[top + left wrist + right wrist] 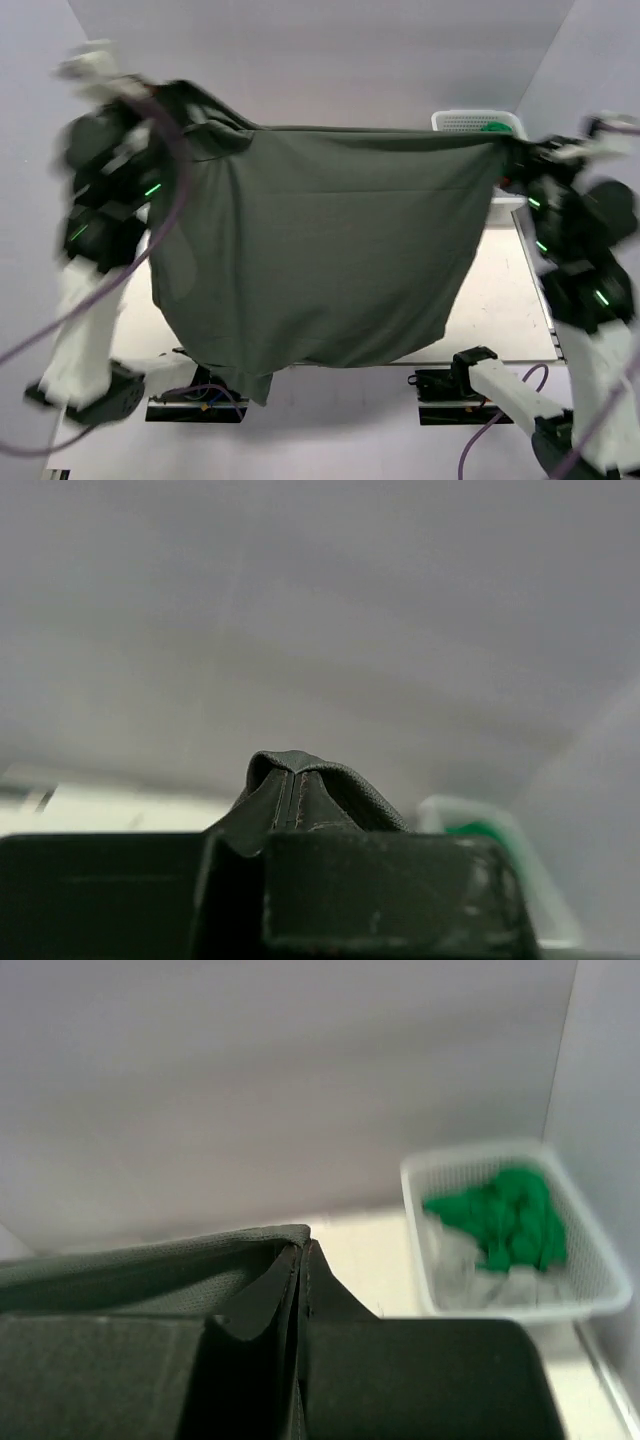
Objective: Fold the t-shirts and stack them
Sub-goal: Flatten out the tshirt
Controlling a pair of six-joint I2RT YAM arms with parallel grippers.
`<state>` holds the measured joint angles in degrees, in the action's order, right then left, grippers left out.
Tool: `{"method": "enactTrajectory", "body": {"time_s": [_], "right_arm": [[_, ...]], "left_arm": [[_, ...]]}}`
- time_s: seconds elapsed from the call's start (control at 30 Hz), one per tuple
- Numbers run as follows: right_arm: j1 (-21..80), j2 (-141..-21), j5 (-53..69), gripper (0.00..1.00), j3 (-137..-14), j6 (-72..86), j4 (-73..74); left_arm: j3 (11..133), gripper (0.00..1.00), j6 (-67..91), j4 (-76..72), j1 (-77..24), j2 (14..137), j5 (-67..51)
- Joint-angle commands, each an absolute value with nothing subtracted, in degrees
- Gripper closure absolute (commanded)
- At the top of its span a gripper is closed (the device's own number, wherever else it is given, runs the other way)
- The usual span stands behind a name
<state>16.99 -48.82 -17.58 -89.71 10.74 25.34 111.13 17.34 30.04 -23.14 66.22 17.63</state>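
Note:
A dark charcoal grey t-shirt hangs spread out high above the table, stretched between my two grippers. My left gripper is shut on its upper left corner; the pinched cloth sticks up between the jaws in the left wrist view. My right gripper is shut on its upper right corner; the cloth edge shows in the right wrist view. A bright green t-shirt lies crumpled in the white basket.
The white lattice basket stands at the table's far right, behind the hanging shirt. The pale table top shows below and right of the shirt. Purple cables hang along the left arm. Grey walls close in both sides.

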Motion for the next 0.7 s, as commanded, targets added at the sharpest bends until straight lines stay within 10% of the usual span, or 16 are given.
{"method": "enactTrajectory", "body": {"time_s": [0.0, 0.2, 0.27, 0.37, 0.5, 0.67], "right_arm": [[16.8, -57.7, -20.6, 1.0, -82.4, 15.0, 22.9], [14.9, -80.6, -20.3, 1.0, -73.7, 18.0, 17.2], [13.6, -88.5, -19.0, 0.99, -76.7, 17.2, 15.6], [12.8, -103.2, -15.1, 0.39, -86.5, 15.3, 19.1], [13.0, -109.4, -11.6, 0.13, -93.8, 13.2, 25.0], [13.1, -105.3, -3.5, 0.1, -89.9, 12.2, 24.2]], "left_arm": [[102.0, 1.0, 17.2, 30.9, -22.1, 80.8, 30.2], [97.9, 1.0, 22.8, 28.7, -17.2, 101.3, 28.3], [102.6, 0.64, 22.8, 29.8, -15.1, 108.2, 26.3], [113.6, 0.0, 23.4, 35.0, -13.8, 120.8, 24.5], [125.8, 0.0, 22.9, 41.5, -13.3, 129.8, 21.5], [117.4, 0.0, 22.3, 37.7, -13.3, 123.8, 19.5]]}}
